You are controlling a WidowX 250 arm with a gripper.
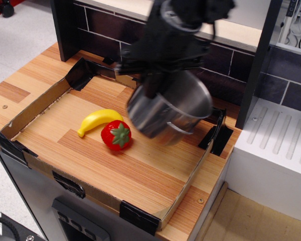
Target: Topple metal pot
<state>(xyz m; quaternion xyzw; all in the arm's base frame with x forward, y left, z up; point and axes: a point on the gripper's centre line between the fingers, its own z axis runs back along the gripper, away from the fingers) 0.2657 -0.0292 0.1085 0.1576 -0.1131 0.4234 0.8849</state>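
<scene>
The metal pot (pixel 169 111) is up off the worktop (pixel 115 165), tipped over to one side with its open top facing up and to the right. It is blurry, so it seems to be moving. In front and to the left lie a toy strawberry (pixel 116 135) and a banana (pixel 97 120), close together. They are near the pot but not touching it. A low cardboard wall (pixel 32 108) goes around them all to keep things in. Behind the pot, the robot's gripper (pixel 151 90) reaches down to the pot's rim. Its jaws look closed on the rim, likely to tip the pot over.
</scene>
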